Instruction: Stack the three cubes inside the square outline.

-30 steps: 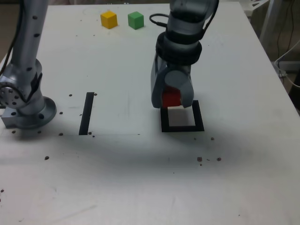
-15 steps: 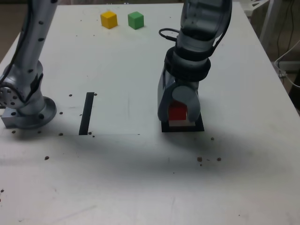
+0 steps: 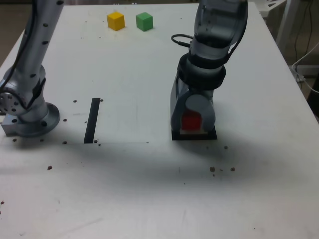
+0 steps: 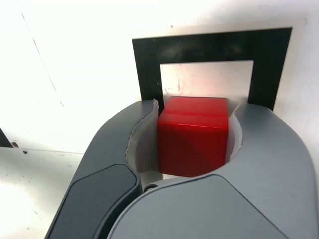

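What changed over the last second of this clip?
The hand, shut on the small red cube, carried it toward the camera and lower over the black square outline. The yellow cube, green cube and black strip stayed put.

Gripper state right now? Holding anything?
Gripper: shut on the red cube, low over the square outline.

no readable text or labels (either view).
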